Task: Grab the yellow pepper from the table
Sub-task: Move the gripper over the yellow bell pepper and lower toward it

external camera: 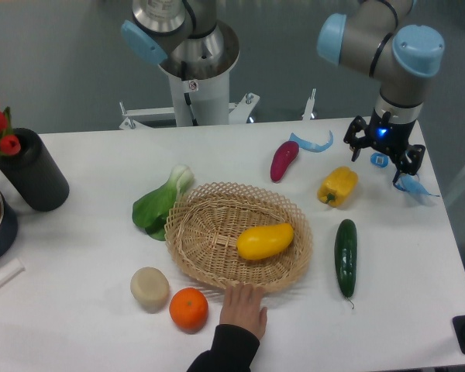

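Note:
The yellow pepper (338,186) lies on the white table (93,256), right of the wicker basket and above the dark green cucumber (346,246). My gripper (384,152) hangs from the arm at the table's far right, up and to the right of the pepper and apart from it. Its dark fingers (358,136) stand spread, with nothing between them. A blue light glows at its wrist.
A wicker basket (209,267) holds a smooth oblong yellow fruit (265,241). A person's hand (242,310) rests at the basket's front rim. Around it lie a bok choy (161,203), an orange (188,308), a beige round item (149,288) and a purple vegetable (284,160). A black vase (32,170) stands at left.

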